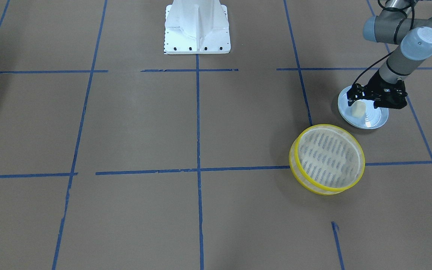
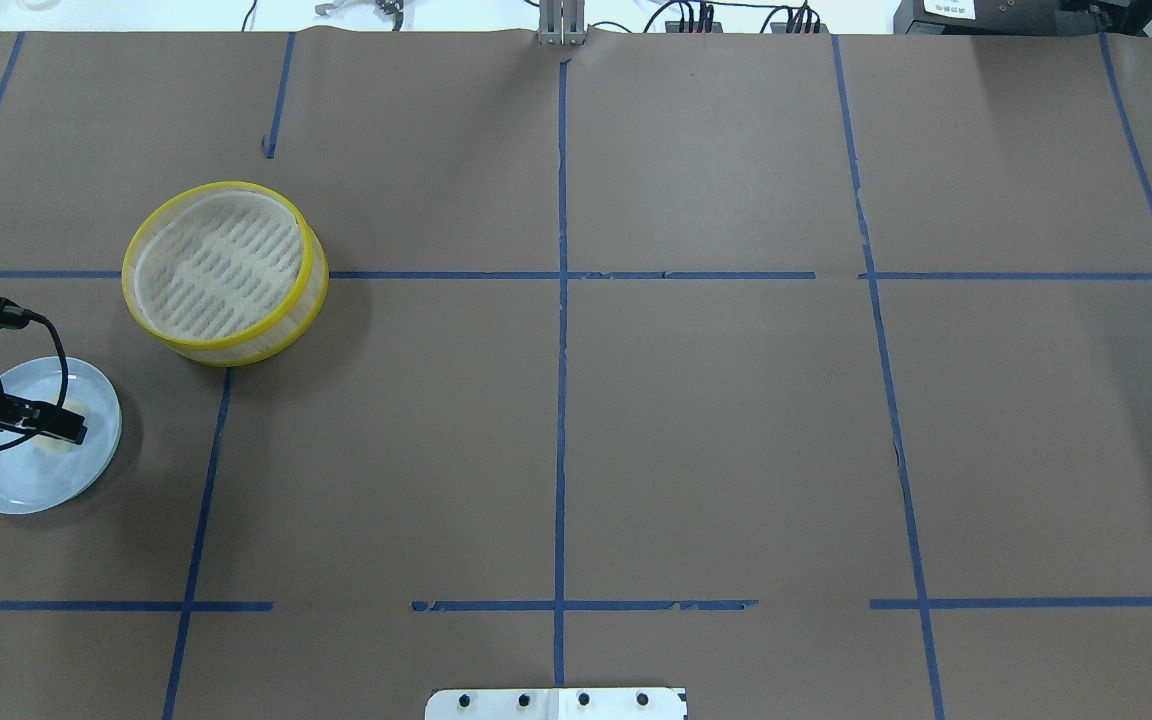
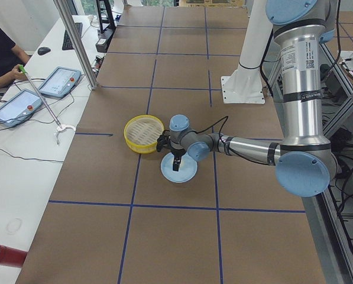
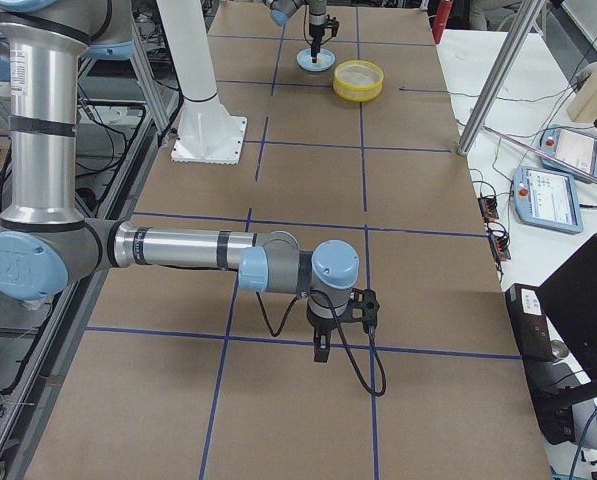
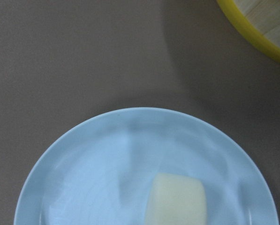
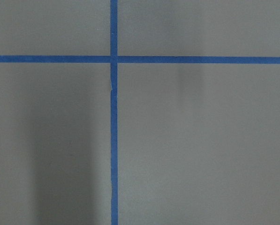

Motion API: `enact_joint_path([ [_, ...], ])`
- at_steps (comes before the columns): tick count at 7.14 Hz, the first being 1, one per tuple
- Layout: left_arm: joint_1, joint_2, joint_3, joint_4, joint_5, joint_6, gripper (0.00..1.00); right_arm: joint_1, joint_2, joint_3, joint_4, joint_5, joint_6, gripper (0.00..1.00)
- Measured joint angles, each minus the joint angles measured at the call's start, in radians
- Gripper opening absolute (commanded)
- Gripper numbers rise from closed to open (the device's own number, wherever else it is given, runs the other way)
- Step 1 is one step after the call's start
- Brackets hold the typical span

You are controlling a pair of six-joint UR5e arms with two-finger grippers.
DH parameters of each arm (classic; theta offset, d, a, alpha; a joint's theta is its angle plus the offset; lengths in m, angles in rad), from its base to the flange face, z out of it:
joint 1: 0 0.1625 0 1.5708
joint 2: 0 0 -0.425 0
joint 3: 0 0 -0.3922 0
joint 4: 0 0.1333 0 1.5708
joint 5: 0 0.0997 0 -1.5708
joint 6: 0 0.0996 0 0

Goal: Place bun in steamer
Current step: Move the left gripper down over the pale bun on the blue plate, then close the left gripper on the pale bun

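- The left gripper (image 1: 374,102) points down over a pale blue plate (image 1: 369,122), on the robot's left side of the brown table (image 1: 144,123).
- No view shows how far its fingers are spread, but it grips nothing.
- The bun (image 1: 358,109), a small cream-white block, lies on the plate just below the gripper. In the left wrist view it sits near the middle of the plate.
- The steamer (image 1: 328,157), a round basket with yellow rims and a slatted base, stands upright on the table near the plate without touching it. In the front-facing view it is at about 7 o'clock from the plate.
- The right gripper (image 4: 321,350) hangs over the table at the opposite end, well apart from the plate, above a crossing of blue tape lines (image 6: 114,140). I cannot tell whether it is spread or closed.
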Motion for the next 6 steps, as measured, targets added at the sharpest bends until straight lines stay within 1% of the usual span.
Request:
enact_joint_path([
  [1,0.006,-0.003,0.001,0.000,0.000,-0.001,0.89,0.000,0.000,0.000,0.000,0.000,0.000,1.00],
  [2,0.011,-0.007,0.004,-0.001,0.000,-0.001,0.80,0.000,0.000,0.000,0.000,0.000,0.000,1.00],
  [3,0.014,-0.011,0.007,-0.001,0.000,-0.001,0.65,0.000,0.000,0.000,0.000,0.000,0.000,1.00],
  [5,0.016,-0.015,0.013,-0.002,0.000,0.001,0.46,0.000,0.000,0.000,0.000,0.000,0.000,1.00],
  [6,0.016,-0.015,0.013,-0.008,0.000,0.002,0.42,0.000,0.000,0.000,0.000,0.000,0.000,1.00],
])
